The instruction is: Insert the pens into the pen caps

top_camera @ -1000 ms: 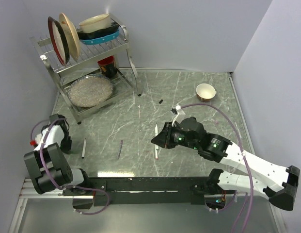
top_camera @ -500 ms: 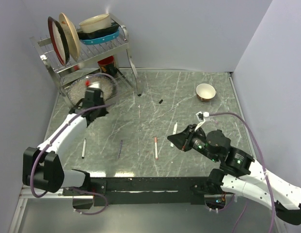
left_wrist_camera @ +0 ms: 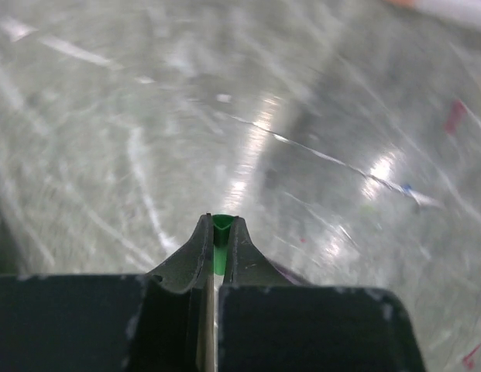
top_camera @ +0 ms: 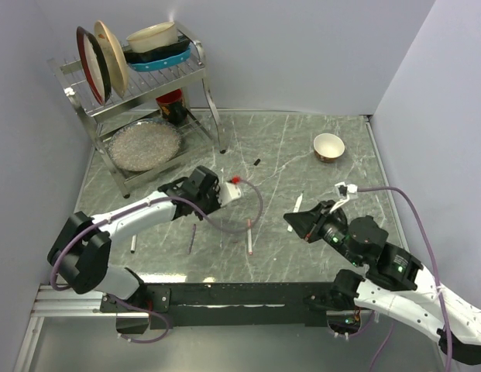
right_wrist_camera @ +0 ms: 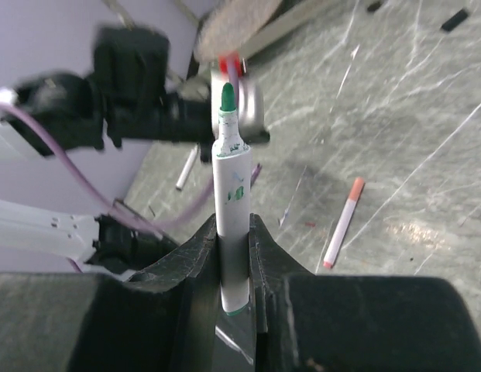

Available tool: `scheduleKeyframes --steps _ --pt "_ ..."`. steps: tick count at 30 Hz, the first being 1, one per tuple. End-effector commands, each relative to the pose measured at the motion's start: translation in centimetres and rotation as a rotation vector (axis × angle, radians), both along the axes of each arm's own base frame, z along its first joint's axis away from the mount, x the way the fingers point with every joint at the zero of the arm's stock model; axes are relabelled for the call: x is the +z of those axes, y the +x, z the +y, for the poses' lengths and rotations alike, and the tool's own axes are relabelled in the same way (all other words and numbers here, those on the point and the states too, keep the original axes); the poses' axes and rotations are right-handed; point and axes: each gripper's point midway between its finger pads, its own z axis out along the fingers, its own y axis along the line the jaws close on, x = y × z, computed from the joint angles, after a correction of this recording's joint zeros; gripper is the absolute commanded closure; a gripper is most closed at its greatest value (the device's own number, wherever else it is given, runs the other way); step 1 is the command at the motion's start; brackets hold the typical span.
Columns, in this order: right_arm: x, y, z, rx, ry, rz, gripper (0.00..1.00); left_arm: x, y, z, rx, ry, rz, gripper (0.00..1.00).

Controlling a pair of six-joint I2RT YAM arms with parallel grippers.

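My left gripper (top_camera: 223, 194) reaches over the middle of the table and is shut on a green pen cap (left_wrist_camera: 220, 235), which shows only as a green sliver between the fingertips (left_wrist_camera: 200, 242). My right gripper (top_camera: 299, 220) is shut on a white pen (right_wrist_camera: 230, 194) with a bare green tip, which it holds upright in its wrist view. The tip points toward the back of the table, with a gap between it and the left gripper. A white pen with a red-orange cap (top_camera: 249, 236) lies on the table between the two grippers. It also shows in the right wrist view (right_wrist_camera: 342, 221).
Another white pen (top_camera: 133, 245) lies at the near left, and a thin purple stick (top_camera: 192, 236) lies beside it. A small black cap (top_camera: 256, 162) lies further back. A bowl (top_camera: 328, 146) stands at the back right. A dish rack (top_camera: 139, 85) with plates fills the back left.
My left arm swung from the near-left corner past the rack to the table's middle. My right gripper moved right with the pen.
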Motion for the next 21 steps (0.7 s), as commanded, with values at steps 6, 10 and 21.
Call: scheduleKeyframes --steps 6,10,21 --pt "3.3 0.5 -3.6 -0.144 0.087 -0.063 1.00 -3.2 -4.9 -2.8 -0.474 0.067 0.071 0.99" --pt "3.2 0.6 -3.9 -0.160 0.082 -0.056 1.00 -4.6 -6.5 -3.5 -0.549 0.085 0.095 0.99" --pt "3.3 0.3 -3.6 -0.138 0.082 -0.044 1.00 -7.2 -7.5 -4.4 -0.573 0.158 0.136 0.70"
